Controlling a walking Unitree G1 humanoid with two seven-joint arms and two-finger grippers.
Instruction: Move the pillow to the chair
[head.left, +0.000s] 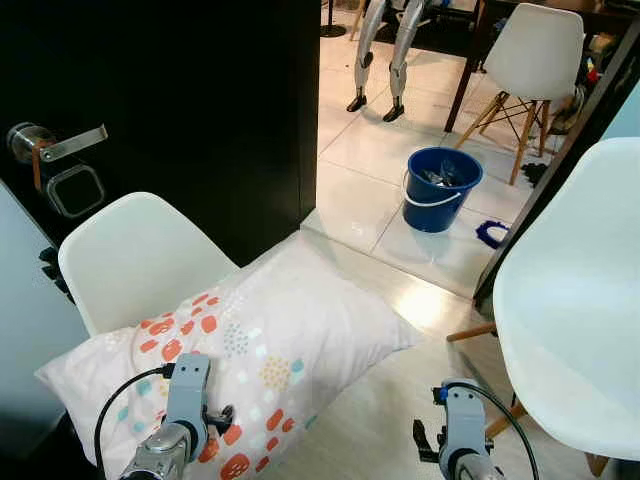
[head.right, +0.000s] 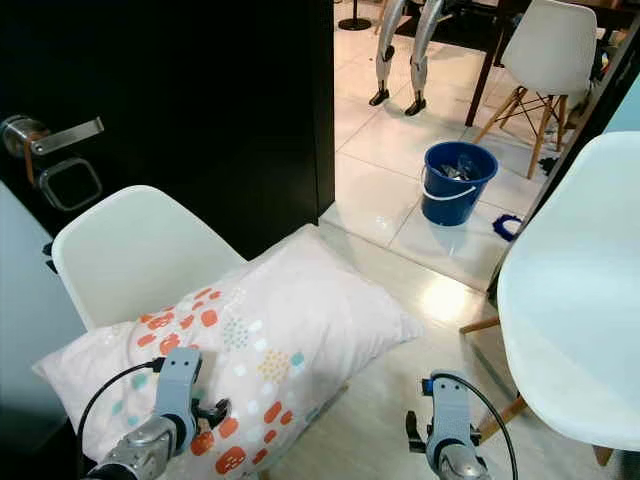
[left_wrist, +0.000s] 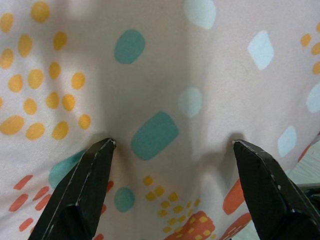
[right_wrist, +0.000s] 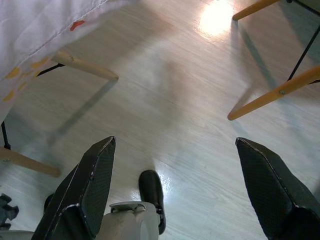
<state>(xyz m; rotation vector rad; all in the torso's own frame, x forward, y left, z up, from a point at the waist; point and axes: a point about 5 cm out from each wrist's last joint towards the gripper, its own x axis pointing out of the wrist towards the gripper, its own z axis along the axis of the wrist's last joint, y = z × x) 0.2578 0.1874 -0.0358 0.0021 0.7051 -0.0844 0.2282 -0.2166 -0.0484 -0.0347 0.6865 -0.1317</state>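
White cotton pillow (head.left: 250, 350) is already lying across the left chair (head.left: 135, 255), so I am judging the move nearly done, my left claw (left_wrist: 172, 145) gaping wide against its fabric, right claw (right_wrist: 175, 145) hanging wide, empty.

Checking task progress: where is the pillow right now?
In the head views the pillow lies on the seat of the white chair at the robot's left, one corner overhanging the floor, with the open left hand pressed against its patterned fabric.
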